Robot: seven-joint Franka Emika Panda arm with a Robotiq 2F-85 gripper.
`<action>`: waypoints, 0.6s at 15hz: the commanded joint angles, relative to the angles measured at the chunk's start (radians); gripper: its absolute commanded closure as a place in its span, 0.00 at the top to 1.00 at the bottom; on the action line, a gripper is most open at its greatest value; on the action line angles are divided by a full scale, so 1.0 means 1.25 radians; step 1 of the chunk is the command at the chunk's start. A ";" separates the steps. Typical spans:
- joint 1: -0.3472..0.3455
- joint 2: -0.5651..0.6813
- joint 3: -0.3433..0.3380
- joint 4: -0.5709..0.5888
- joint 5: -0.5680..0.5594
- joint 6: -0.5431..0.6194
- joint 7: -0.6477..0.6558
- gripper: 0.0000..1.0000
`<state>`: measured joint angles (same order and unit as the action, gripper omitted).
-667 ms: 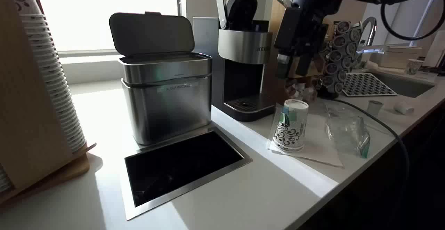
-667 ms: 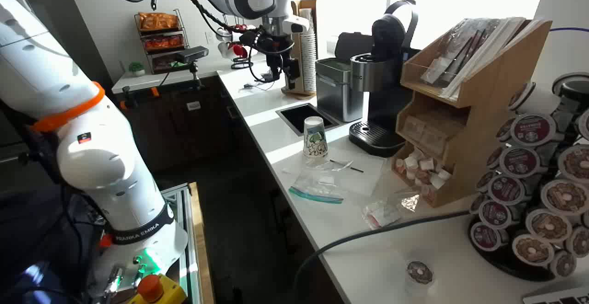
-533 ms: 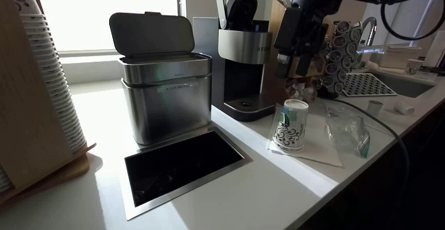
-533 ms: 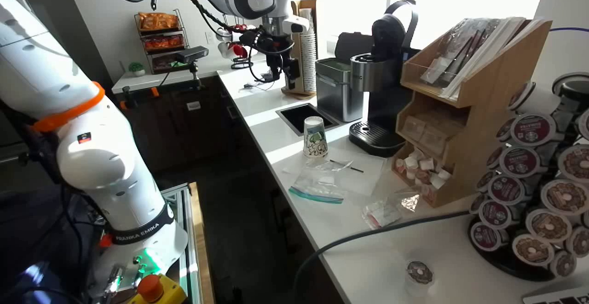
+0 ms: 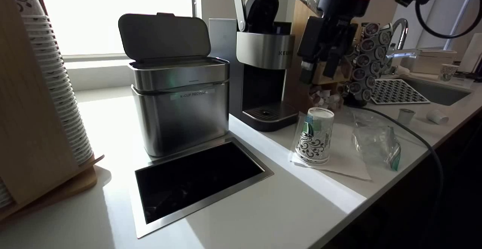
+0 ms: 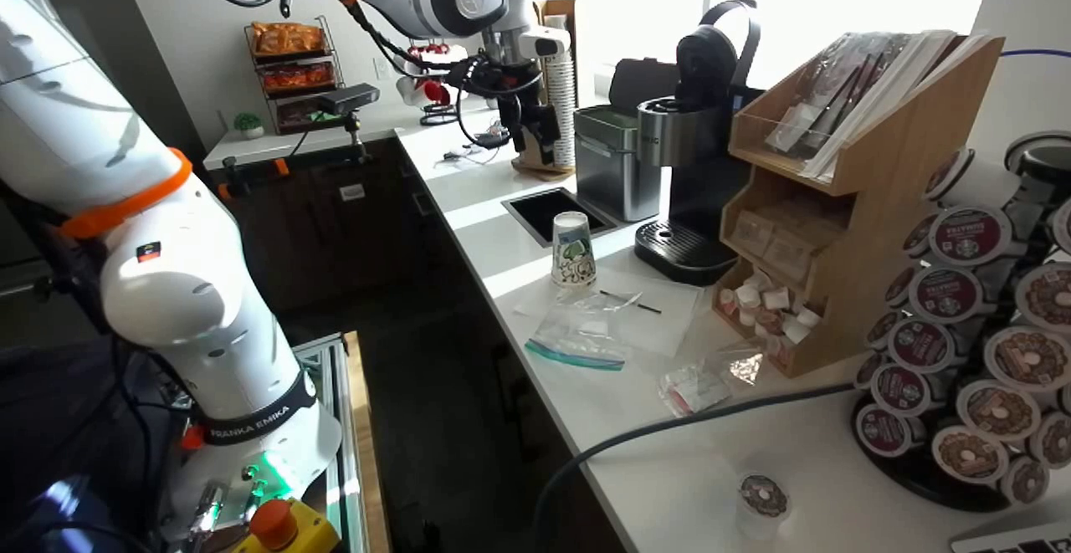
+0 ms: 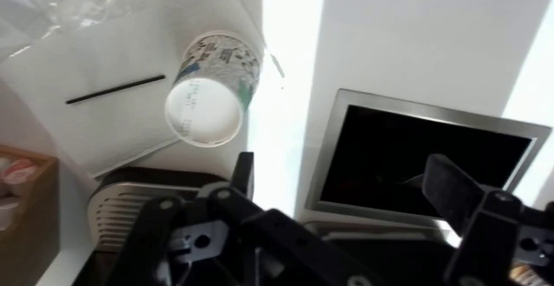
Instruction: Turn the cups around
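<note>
The black two-fingered gripper (image 7: pixel 341 160) hangs above the white countertop (image 5: pixel 278 203), its fingers spread wide and holding nothing, with part of a dark rectangular opening in a metal frame (image 7: pixel 330 147) showing between them in the wrist view. The small white paper cup with a green-and-dark printed pattern (image 7: pixel 212 89) stands upside down on the edge of a flat white paper sheet (image 7: pixel 117 121), between that opening and a thin black stick (image 7: pixel 115 89), near the silver-and-black coffee maker (image 6: pixel 694 141)

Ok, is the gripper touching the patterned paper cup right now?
Apart. In both exterior views, the open gripper hangs higher than the upside-down paper cup, with background showing plainly between them.
</note>
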<state>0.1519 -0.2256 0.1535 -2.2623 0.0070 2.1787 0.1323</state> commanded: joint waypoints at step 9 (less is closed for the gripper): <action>-0.117 0.091 -0.030 -0.019 -0.099 0.046 0.412 1.00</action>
<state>0.0187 -0.1412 0.1284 -2.2932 -0.1396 2.2345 0.5419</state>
